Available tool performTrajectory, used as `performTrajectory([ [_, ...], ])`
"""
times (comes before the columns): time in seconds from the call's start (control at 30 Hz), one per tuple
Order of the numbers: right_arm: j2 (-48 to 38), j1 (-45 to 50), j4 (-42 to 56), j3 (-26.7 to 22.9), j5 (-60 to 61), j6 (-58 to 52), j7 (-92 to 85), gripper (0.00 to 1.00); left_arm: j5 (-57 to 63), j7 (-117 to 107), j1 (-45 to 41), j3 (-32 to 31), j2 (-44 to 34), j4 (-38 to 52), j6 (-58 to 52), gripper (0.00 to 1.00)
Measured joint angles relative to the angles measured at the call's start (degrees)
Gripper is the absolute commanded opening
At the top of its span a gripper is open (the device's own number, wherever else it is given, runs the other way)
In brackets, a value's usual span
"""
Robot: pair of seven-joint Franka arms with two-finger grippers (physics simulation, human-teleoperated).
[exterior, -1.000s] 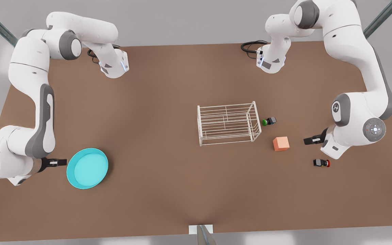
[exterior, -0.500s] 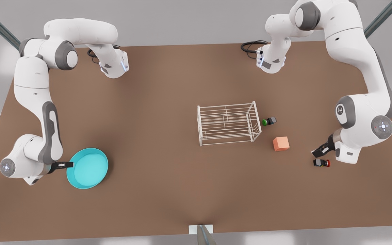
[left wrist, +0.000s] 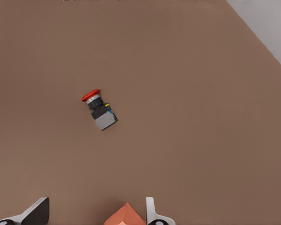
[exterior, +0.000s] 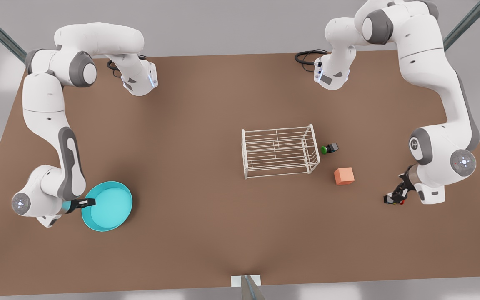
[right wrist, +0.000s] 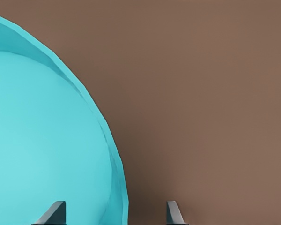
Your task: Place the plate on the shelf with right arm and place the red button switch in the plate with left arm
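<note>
Black fingertips [right wrist: 56, 212] of the right gripper [right wrist: 114, 213] stand wide apart with the turquoise plate's [right wrist: 37, 140] raised rim passing between them, one tip over the dish's inside, the other over bare table; nothing is clamped. In the front view this right gripper [exterior: 85, 202] sits at the plate's [exterior: 113, 208] edge on the front view's left, the dish flat on the brown table [exterior: 190, 166].

Across the table, the left gripper [left wrist: 96, 213] is spread open and holds nothing (its two grey fingertips [left wrist: 37, 211] frame the scene). Ahead of them, clear of both tips, the red button switch [left wrist: 99, 110] lies on its side, red cap pointing away from the fingers. A corner of the orange cube [left wrist: 126, 215] shows between the tips. From the front, the left gripper [exterior: 396, 196] hangs directly above the red button switch [exterior: 397, 203].

Beyond it, the orange cube [exterior: 344, 176] is near, then the green-capped switch [exterior: 329, 148] just beside the white wire shelf [exterior: 280, 151], well apart from the plate.
</note>
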Motion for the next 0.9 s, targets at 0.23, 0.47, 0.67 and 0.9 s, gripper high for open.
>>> performTrajectory([
  [0.23, 0.48, 0.08, 0.08, 0.06, 0.09, 0.22, -1.31, 0.34, -0.05, -8.37, 1.16, 0.8, 0.91, -5.13, 9.87, 1.0],
  [0.47, 0.6, 0.06, 0.56, 0.1, 0.83, -0.08, -2.88, 0.21, -0.36, -14.31, 1.88, 0.68, 5.11, -3.78, 16.39, 1.0],
  [0.67, 0.1, -0.24, 1.75, 1.56, 3.16, -0.12, -3.65, 0.21, 0.22, -17.29, 1.98, 0.66, 6.35, -4.06, 18.5, 1.0],
  [0.9, -3.98, -0.68, 1.88, 7.51, 5.81, -2.71, -4.13, 0.21, 2.59, -18.61, 1.96, 0.63, 9.65, -3.84, 19.54, 1.0],
])
